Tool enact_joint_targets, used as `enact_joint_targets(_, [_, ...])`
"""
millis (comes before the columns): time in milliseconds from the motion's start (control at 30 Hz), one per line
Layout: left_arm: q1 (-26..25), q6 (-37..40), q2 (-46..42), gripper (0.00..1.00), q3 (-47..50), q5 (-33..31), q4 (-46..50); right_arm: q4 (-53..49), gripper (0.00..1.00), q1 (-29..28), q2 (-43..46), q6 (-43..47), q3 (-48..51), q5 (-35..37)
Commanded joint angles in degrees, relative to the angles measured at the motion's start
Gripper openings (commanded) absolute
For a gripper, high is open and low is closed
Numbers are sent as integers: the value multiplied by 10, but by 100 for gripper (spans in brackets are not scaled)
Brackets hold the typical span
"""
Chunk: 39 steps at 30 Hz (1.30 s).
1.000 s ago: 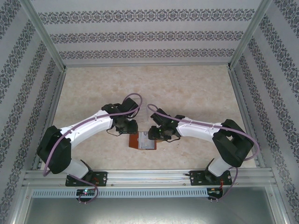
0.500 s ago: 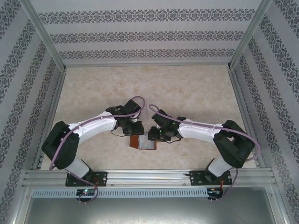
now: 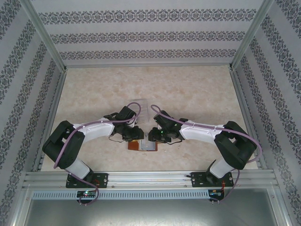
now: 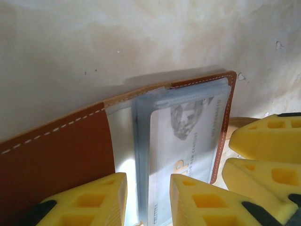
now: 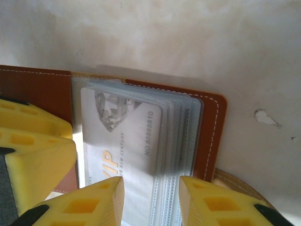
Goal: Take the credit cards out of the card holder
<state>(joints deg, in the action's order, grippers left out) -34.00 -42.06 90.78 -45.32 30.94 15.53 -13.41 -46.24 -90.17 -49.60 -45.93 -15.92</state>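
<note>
Left arm point(image 3: 94, 128) has swung lower and in toward the card holder point(image 3: 141, 145), uncovering the clear tray point(image 3: 143, 107); 0 cards are out.
Largest first: 2 arms, 1 clear tray beyond them, 1 card holder lying open on the table point(image 3: 188, 84) under the grippers, and 1 readable credit card point(image 4: 183, 141) in its clear sleeves point(image 5: 181, 141); any more cannot be counted. Both the left gripper point(image 4: 146, 181) and the right gripper point(image 5: 151, 186) stand part-open, fingers low over the holder, clamping nothing visible; every extraction remains.
</note>
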Motion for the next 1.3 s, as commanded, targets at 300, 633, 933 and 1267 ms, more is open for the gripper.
enact_joint_targets(300, [10,16,26,24,12,22,-32,1,37,5,-20,-8,7,1])
enact_joint_targets(633, [11,25,26,21,11,18,-20,-23,34,5,-27,3,3,20])
enact_joint_targets(933, [12,42,20,19,4,-4,18,-35,29,4,-27,5,3,34])
enact_joint_targets(1267, [14,45,10,16,4,-3,28,-54,25,4,-18,13,3,45])
